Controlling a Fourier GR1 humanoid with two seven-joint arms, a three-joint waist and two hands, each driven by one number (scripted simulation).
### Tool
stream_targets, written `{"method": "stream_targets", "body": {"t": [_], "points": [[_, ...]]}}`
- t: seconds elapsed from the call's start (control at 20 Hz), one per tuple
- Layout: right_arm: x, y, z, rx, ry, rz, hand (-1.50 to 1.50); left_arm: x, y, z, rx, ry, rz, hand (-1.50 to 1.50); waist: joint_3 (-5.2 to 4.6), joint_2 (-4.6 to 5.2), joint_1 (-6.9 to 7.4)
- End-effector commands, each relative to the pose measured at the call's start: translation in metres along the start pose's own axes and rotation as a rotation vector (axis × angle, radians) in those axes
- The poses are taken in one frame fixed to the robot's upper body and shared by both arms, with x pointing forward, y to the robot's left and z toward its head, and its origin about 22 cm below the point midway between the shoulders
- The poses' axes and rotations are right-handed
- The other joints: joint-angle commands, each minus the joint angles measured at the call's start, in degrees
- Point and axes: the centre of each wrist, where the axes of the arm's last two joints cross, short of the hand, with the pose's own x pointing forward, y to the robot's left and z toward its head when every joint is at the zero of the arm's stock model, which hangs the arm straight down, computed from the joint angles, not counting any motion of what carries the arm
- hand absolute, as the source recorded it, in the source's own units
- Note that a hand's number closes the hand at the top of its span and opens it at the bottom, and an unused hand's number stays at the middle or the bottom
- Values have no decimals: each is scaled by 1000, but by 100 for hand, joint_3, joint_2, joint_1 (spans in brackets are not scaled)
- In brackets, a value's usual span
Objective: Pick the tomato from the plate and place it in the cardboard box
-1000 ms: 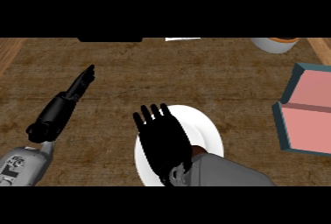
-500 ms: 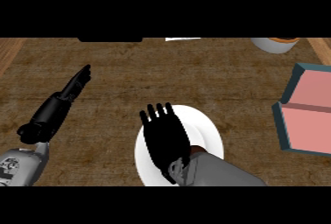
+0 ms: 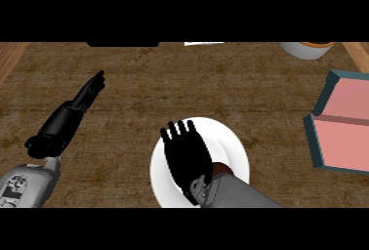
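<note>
Tomato (image 3: 222, 169): on the white plate (image 3: 234, 141), mostly covered by the right hand (image 3: 186, 154).

Only a reddish edge of the tomato shows beside the right wrist. The right hand lies flat over the plate, fingers straight and pointing away from the robot. The left hand (image 3: 83, 99) extends over the brown worktop (image 3: 216, 83), fingers straight and together. The cardboard box (image 3: 344, 129) sits open at the right edge, well apart from the plate.
</note>
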Motion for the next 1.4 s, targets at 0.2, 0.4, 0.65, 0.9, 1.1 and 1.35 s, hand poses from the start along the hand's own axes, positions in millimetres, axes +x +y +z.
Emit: {"method": "stream_targets", "body": {"t": [0.2, 0.4, 0.65, 0.9, 1.1, 1.35], "points": [[11, 25, -17, -6, 87, 13, -150, 3, 3, 0, -7, -6, -7, 0, -1, 4, 44], [-28, 35, -27, 16, 73, 27, -150, 6, 8, 2, -13, 8, 7, 0, 0, 0, 0], [-14, 44, -32, 44, 17, 0, -150, -6, -19, 0, -1, -9, 2, 0, 0, 2, 11], [-23, 25, -42, -73, -90, 76, 150, -23, 11, 8, 1, 4, -2, 0, -2, 14, 15], [-19, 40, -43, -150, -114, 116, 150, -4, 10, -1, -4, 10, -14, 0, 0, 7, 7], [-13, 29, -37, -251, -172, 129, 150, -10, -9, 1, -5, -8, -10, 0, -1, 1, -3]]}}
